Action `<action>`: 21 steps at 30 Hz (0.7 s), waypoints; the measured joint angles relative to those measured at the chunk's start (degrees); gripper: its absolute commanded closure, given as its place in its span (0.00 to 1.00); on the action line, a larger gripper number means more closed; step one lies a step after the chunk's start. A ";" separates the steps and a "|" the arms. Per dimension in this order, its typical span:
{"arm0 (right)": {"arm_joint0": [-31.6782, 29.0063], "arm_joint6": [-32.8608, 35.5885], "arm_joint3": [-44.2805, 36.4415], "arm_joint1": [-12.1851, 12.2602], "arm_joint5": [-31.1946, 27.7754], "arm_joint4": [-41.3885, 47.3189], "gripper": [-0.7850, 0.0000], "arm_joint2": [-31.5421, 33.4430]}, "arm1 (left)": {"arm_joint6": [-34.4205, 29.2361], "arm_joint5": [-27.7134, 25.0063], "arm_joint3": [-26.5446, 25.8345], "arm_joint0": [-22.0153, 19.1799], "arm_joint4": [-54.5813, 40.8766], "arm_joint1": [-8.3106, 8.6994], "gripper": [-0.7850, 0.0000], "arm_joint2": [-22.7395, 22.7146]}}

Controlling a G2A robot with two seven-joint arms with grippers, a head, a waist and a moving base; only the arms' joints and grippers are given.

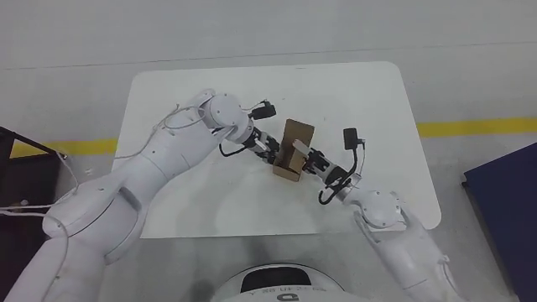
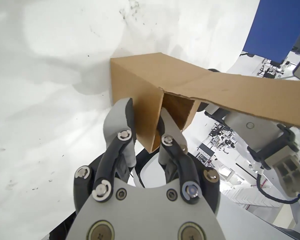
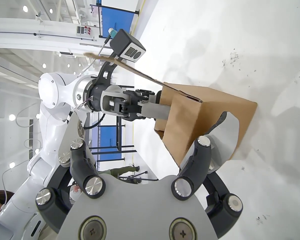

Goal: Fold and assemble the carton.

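Clamps carton (image 1: pixel 292 159) wall from 10 o'clock with left gripper (image 2: pixel 145 108) — flanks 4 o'clock side with right gripper (image 1: pixel 311 164), spread open, equally near.

1. We are seeing glossy white arms (image 1: pixel 159 164), black cables (image 1: pixel 356 161) looping at the wrists.
2. On the left gripper (image 2: pixel 146 111) we are noting grey fingers (image 2: pixel 112 123), black links, silver screws.
3. We are finding the right gripper (image 3: pixel 150 126) alike.

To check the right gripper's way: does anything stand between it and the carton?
Nothing visible does. The right gripper is open, with one finger at the side of the carton. The left gripper is shut on the opposite wall, clear of that way.
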 measured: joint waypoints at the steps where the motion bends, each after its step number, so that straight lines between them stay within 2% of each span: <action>1: -0.10 -0.07 -0.24 0.02 -0.04 -0.10 0.00 0.12 | -0.15 0.23 0.07 -0.15 0.34 -0.21 1.00 0.09; 5: -0.98 -0.81 -2.24 0.20 -1.52 -0.66 0.00 1.32 | 0.20 1.23 0.25 -0.84 1.38 -0.55 1.00 -0.50; 8: -2.77 -3.10 -4.47 0.33 -5.02 -0.26 0.00 3.17 | 1.35 2.24 -0.08 -0.86 1.39 -0.06 1.00 -2.05; 13: -5.24 -6.04 -5.73 0.38 -10.74 0.32 0.00 4.86 | 1.41 6.03 -2.66 -0.05 3.19 1.73 1.00 -4.43; 21: -3.54 -4.73 -5.68 0.18 -10.13 -0.85 0.00 2.76 | 0.75 15.97 -11.99 1.67 10.35 4.95 1.00 -6.99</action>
